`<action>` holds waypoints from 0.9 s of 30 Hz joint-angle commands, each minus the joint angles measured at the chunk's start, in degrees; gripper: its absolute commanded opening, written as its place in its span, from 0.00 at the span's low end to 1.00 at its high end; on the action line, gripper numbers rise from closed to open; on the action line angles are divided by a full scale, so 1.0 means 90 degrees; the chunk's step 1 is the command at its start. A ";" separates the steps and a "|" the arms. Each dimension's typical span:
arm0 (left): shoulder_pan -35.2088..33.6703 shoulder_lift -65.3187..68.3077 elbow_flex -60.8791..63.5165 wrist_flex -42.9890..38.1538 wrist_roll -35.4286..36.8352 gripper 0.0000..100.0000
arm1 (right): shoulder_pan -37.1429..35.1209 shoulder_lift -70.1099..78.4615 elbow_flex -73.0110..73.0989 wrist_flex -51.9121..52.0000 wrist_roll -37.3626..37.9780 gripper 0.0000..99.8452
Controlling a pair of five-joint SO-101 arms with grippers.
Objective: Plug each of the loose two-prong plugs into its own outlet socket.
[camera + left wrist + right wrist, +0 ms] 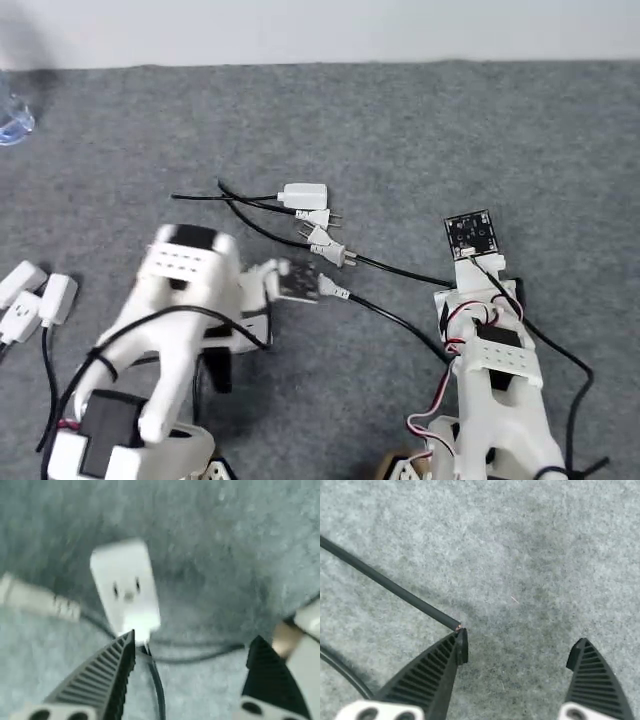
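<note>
1. The left end effector (194, 640) is spread wide and holds nothing. One fingertip (125, 645) sits right at the corded end of a white socket (122, 587). It looks lined up to grip there, which would leave the socket's face free for a plug.
2. That socket is an oblong white block lying face up on the grey worktop (225, 540). It shows two slots and a round hole, and a black cord leaves it toward the fingers.
3. The right end effector (517, 655) is also spread and empty. It hangs over bare worktop with a black cable (390, 587) ending beside one fingertip, and it seems to be waiting its turn.
4. The plugs (330, 245) lie close together mid-worktop, between the arms. They are small white bodies on black cords, and none is seated.
5. Three more sockets (35, 300) rest at the left edge, well apart from the plugs.
</note>
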 commanded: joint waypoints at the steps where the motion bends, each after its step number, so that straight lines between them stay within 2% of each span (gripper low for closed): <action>1: 0.0791 -0.0107 0.0034 -0.0840 0.1045 0.33 | -0.0063 0.0005 -0.0039 -0.0161 0.0068 0.31; 8: 0.1084 -0.0039 -0.0015 -0.1514 0.1807 0.33 | -0.0063 0.0005 -0.0039 -0.0161 0.0068 0.31; 19: 0.0957 -0.0039 0.0581 -0.2442 0.1807 0.33 | -0.0073 0.0005 -0.0039 -0.0142 0.0068 0.31; 27: 0.0762 0.0156 0.0571 -0.2481 0.1807 0.33 | -0.0073 0.0005 -0.0039 -0.0142 0.0068 0.31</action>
